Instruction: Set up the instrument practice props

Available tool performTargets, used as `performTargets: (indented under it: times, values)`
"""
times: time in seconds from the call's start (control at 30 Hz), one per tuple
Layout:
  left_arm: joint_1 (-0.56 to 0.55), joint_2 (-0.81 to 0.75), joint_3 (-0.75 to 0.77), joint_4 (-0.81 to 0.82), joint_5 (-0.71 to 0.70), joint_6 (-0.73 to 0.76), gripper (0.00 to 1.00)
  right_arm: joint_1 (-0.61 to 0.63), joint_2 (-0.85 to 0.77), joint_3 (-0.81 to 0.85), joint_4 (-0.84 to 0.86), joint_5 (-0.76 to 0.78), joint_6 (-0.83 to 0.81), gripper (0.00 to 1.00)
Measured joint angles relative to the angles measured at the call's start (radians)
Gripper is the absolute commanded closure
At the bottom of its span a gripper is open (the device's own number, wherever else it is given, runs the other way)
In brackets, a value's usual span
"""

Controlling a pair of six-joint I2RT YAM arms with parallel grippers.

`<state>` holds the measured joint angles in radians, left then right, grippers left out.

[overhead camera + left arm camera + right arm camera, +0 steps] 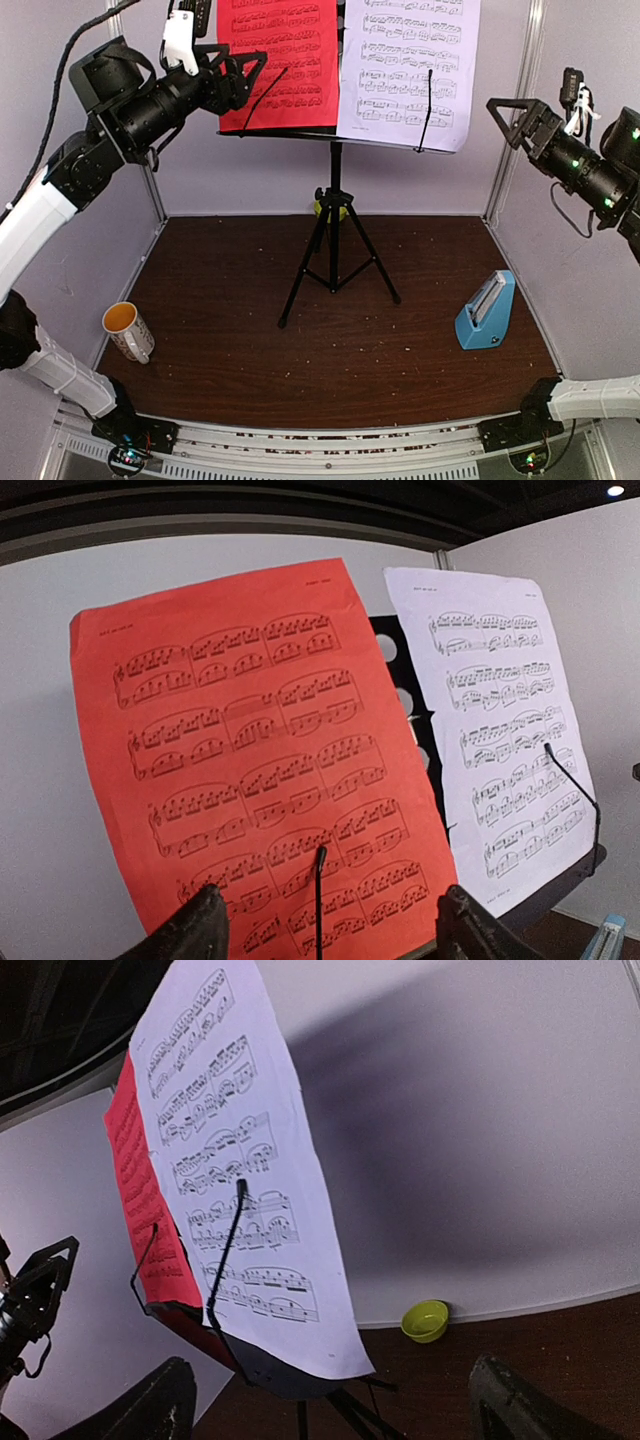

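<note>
While its jaws stand spread wide with nothing between them, the left end effector point(248, 75) hovers high at the left, close to the left edge of the red sheet point(280, 60). Its wrist camera faces the page squarely, and the two dark fingers point(190, 930) frame the sheet's lower part without touching it. The right end effector point(508, 115), likewise released and empty, hangs high at the right, pointed toward the white sheet point(410, 70) and well apart from it.

Both sheets stand upright on the shelf of the black stand point(333, 250), red at the left and white at the right. In the left wrist view a strip of the perforated desk shows between them. A thin black wire arm point(428, 100) crosses the lower part of the white page, and a second one lies over the red. The pages reach well above the desk behind them.

The stand's tripod is planted on the brown counter point(230, 290), about midway between left and right and toward the far wall. A small green bowl point(330, 208) sits on the counter just behind the tripod, against that wall. The blue metronome point(486, 312) rests on the counter at the right, nearer than the stand and well apart from it, close to the right wall. A white patterned mug point(128, 330) sits at the near left corner of the counter, its mouth turned up toward the overhead camera, far from both sheets.
</note>
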<state>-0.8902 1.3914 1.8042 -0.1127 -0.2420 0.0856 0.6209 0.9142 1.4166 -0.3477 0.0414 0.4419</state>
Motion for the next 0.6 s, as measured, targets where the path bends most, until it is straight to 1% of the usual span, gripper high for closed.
performTargets:
  times: [0.1,0.27,0.4,0.5,0.6]
  values:
    - [0.004,-0.061,-0.101,-0.003,-0.019,-0.032,0.25,-0.005,-0.055,-0.069,-0.071,0.055,0.011,0.03]
    - [0.013,-0.102,-0.188,-0.042,-0.036,-0.087,0.23,-0.006,-0.132,-0.185,-0.187,0.142,0.072,0.03]
    - [0.024,-0.125,-0.253,-0.082,-0.043,-0.148,0.22,-0.009,-0.158,-0.237,-0.338,0.232,0.158,0.00]
    - [0.027,-0.143,-0.302,-0.107,-0.045,-0.188,0.22,-0.011,-0.162,-0.263,-0.447,0.296,0.225,0.00]
    - [0.028,-0.153,-0.330,-0.142,-0.051,-0.220,0.22,-0.013,-0.150,-0.281,-0.558,0.365,0.336,0.00]
